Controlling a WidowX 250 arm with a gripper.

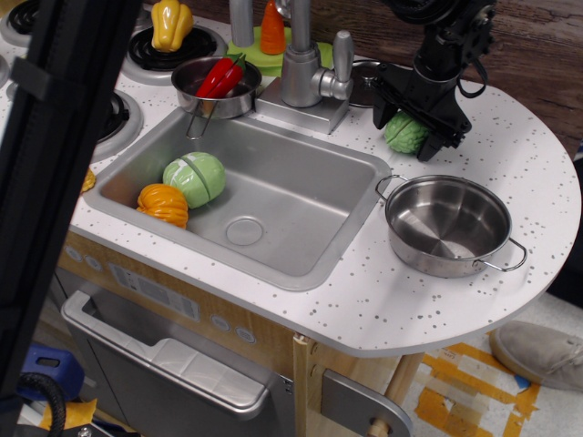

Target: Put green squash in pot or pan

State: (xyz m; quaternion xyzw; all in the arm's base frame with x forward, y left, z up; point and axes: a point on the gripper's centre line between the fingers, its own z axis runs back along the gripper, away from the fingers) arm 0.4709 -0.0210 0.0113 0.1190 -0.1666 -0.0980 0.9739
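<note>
Grasp step. Tool [412, 123] straddled squash [405, 134] on counter [528, 164]; fingers appeared closed on it, lift not evident. Pan [447, 224] lay empty at squash's 5 o'clock. Next move: lift, carry over pan, release.

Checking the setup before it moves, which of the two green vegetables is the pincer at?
The small bumpy squash on the counter above the pan, between the pincer jaws. The larger smooth pale-green one lies in the sink.
</note>
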